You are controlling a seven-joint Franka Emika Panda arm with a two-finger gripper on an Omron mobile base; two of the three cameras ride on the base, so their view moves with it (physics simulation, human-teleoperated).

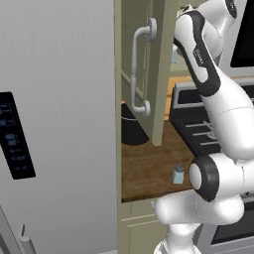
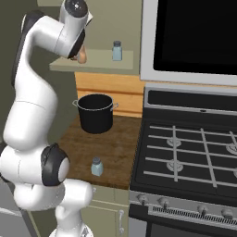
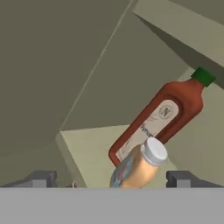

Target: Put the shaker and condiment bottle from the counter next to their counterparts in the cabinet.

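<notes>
The claw stands wide apart around the condiment bottle on the cabinet shelf, beside a red sauce bottle, its likely counterpart; the shaker waits near the counter's front edge.

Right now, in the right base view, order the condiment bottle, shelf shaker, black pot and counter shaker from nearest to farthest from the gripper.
1. condiment bottle, at the gripper, on the cabinet shelf.
2. shelf shaker, further right on that shelf.
3. black pot, below, at the counter back.
4. counter shaker, near the front edge.
</notes>
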